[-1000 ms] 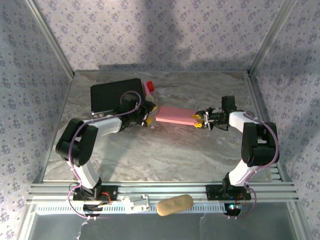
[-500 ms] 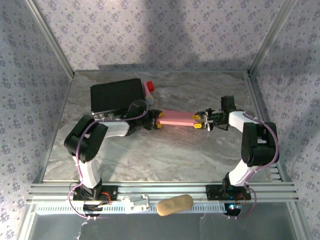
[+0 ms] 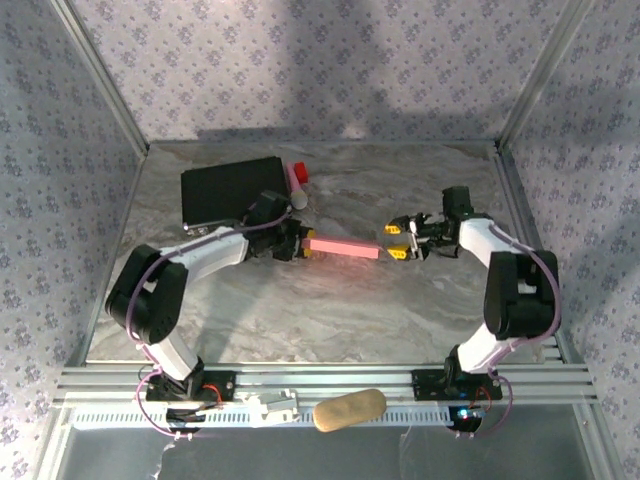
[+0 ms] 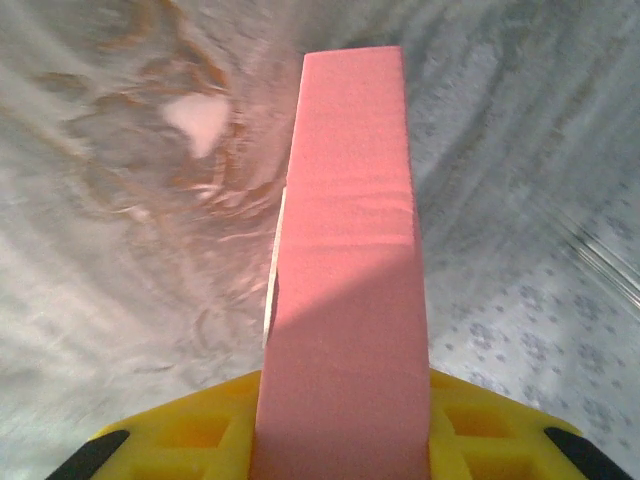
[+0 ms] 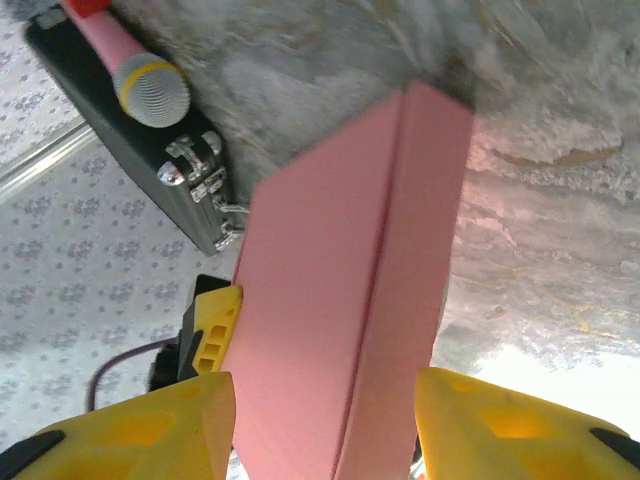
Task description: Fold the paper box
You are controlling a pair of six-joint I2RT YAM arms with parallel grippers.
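We see the pink paper box (image 3: pixel 345 246) over the middle of the tabletop (image 3: pixel 330 310) — the left gripper (image 3: pixel 298 243) is clamped on its left end. The right gripper (image 3: pixel 395 240) has its fingers apart, just clear of the other end. A black case (image 3: pixel 230 190) and a microphone (image 3: pixel 297 186) lie behind the left arm.

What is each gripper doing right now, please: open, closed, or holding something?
Left gripper: closed on one end of the pink paper box.
Right gripper: open, its fingers just clear of the other end.

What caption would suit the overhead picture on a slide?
Left gripper clamps one end of the pink paper box; right gripper stands open at the other.
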